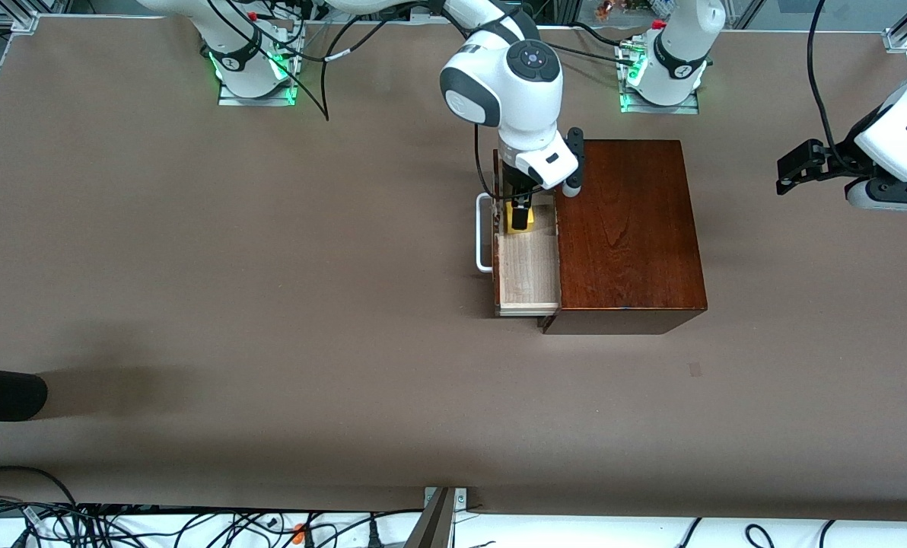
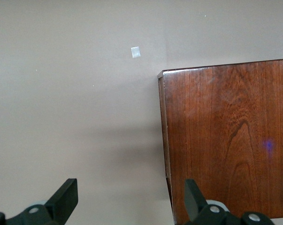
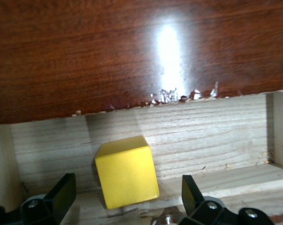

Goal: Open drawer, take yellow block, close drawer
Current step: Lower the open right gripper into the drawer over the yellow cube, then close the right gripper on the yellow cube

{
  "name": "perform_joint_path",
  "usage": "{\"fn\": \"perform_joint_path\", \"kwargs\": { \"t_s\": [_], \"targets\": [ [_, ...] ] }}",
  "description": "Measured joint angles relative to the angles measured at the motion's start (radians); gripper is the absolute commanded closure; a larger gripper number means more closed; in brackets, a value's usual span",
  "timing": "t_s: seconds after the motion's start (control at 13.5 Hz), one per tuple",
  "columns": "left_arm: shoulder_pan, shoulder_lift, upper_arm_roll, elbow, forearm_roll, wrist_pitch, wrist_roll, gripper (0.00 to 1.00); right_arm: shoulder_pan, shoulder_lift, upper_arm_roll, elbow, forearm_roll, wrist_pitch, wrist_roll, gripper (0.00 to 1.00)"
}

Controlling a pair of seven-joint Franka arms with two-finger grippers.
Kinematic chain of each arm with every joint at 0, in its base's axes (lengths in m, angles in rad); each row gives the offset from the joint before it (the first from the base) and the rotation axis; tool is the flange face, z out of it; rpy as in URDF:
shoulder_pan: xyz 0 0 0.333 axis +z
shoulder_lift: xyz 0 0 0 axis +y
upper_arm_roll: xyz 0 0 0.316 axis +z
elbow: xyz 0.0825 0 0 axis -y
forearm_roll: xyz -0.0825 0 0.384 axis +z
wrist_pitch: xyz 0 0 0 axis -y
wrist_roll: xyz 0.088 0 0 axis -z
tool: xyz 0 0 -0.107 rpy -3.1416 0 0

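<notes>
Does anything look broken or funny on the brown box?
Yes. The wooden box has chipped, splintered wood along its edge above the open drawer, showing pale flecks. Otherwise all looks fine: the yellow block sits in the drawer between the open right gripper's fingers.

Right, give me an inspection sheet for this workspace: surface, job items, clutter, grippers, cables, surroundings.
Surface: brown matte table, with a small pale mark nearer the front camera than the box.
Job items: dark reddish-brown wooden box; its pale-wood drawer with the white U-shaped handle is pulled open; small bright yellow cube rests inside on the drawer floor.
Clutter: nothing seen.
Grippers: right gripper is open, down in the drawer, fingers either side of the cube, not yet closed on it. Left gripper is open, waiting in the air at the left arm's end of the table.
Cables: black cables by the arm bases.
Surroundings: more cables along the table edge nearest the camera; dark object at the frame edge.
</notes>
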Motion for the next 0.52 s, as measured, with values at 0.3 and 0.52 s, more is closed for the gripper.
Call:
{"fn": "perform_joint_path", "kwargs": {
  "t_s": [0.3, 0.52],
  "targets": [
    [-0.001, 0.001, -0.004, -0.006, 0.000, 0.000, 0.000, 0.00, 0.001, 0.025, 0.000, 0.000, 0.000, 0.001, -0.001, 0.00],
    [-0.001, 0.006, -0.004, -0.007, 0.000, 0.005, 0.000, 0.00, 0.001, 0.044, 0.000, 0.000, -0.001, 0.019, -0.001, 0.29]
  ]
}}
